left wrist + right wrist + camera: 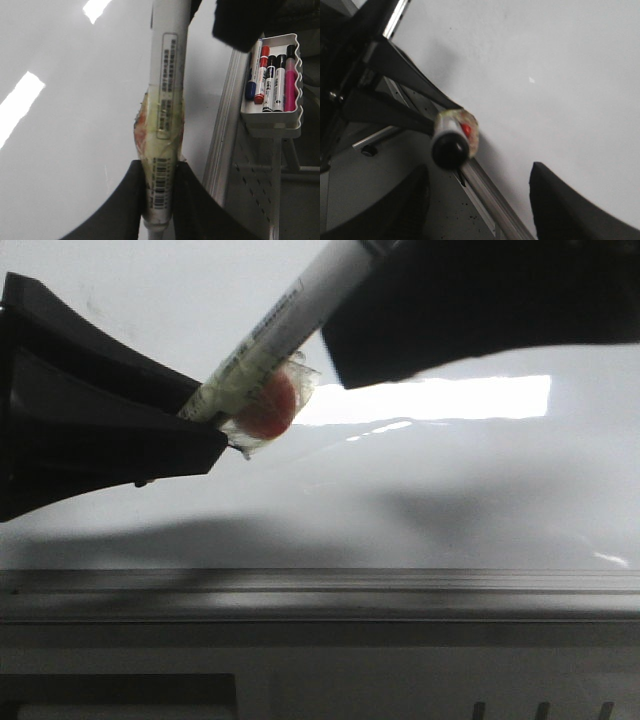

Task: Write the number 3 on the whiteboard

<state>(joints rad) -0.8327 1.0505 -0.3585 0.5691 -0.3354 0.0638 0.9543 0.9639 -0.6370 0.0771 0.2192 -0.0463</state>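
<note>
1. Glossy pale grey-white, the whiteboard [430, 490] fills the front view with no dark line on it; only a bright rectangular light reflection [430, 398] shows. The number 3 is not visible anywhere in the three views.
2. The marker [167, 100], a white barrel with a printed label and a band of clear yellowish tape around it, is clamped near one end by the left end effector [159, 200], whose two dark fingers press its sides.
3. In the front view the marker slants up from the left end effector [205, 405] toward the right end effector's dark body. A red patch [268, 408] shows under the tape.
4. The right wrist view looks down the marker's dark end [449, 147]. The right end effector [480, 200] has its fingers spread wide with nothing between them; the marker sits just ahead of that gap, not touched by either finger.
5. My judgement: the task is at its start. The marker is held, but whether it is capped I cannot tell, and no stroke is drawn. Left to do: ready the tip, bring it to the board, and draw both curves.
6. A white tray [272, 117] holding spare markers [272, 80] hangs beyond the board's grey metal frame edge.
</note>
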